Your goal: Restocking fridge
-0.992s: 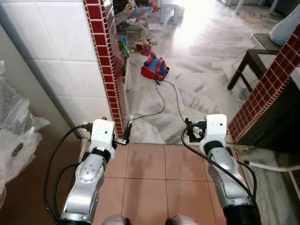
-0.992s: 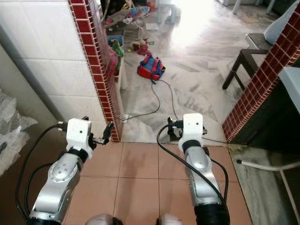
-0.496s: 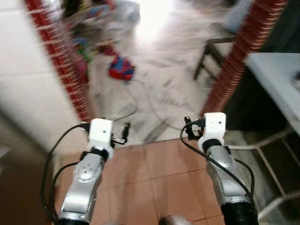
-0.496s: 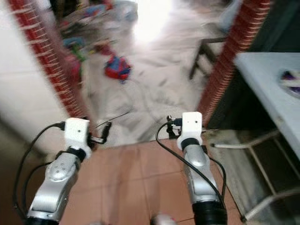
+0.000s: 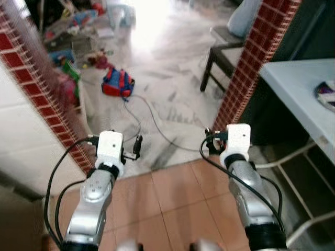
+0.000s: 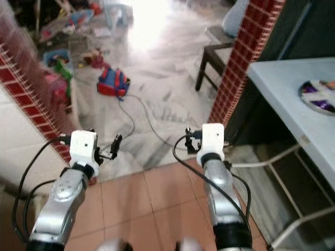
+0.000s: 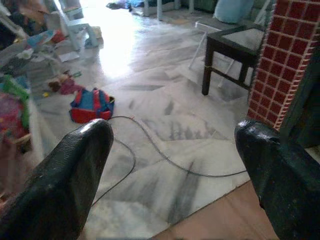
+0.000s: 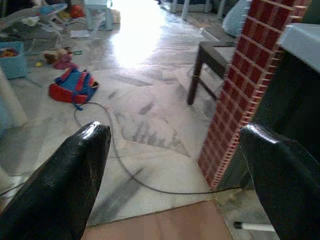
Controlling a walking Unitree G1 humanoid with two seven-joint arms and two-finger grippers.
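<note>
Both silver arms are held fwd at about waist height over the terracotta tile floor (image 5: 172, 193), near the edge where it meets the grey-veined white marble floor (image 5: 167, 78) of the next room.

Left gripper (image 7: 170, 165): its two long black fingers (image 7: 75, 175) are spread wide apart, nothing btwn them, only floor beyond. Right gripper (image 8: 175, 165): same, fingers (image 8: 70, 175) wide apart and empty.

No fridge or stock item can be made out, so can't tell where the task's thing is.

Ahead on the marble: a red-and-blue backpack (image 5: 116, 83) lying flat, w/ a thin black cable (image 5: 152, 123) running from beside it across the floor toward the robot. Beyond it, a clutter of coloured toys (image 5: 68, 39) by the left wall. A dark wooden stool (image 5: 222, 55) stands ahead on the right, just beside a red mosaic-tiled pillar (image 5: 251, 57). Matching red tile edging (image 5: 36, 89) runs along the corner of the white-tiled wall (image 5: 21, 136) on the left.

Right side: a pale blue countertop (image 6: 293, 104) w/ a round patterned plate (image 6: 319, 97) on it, white metal frame legs (image 6: 298, 209) below it.
</note>
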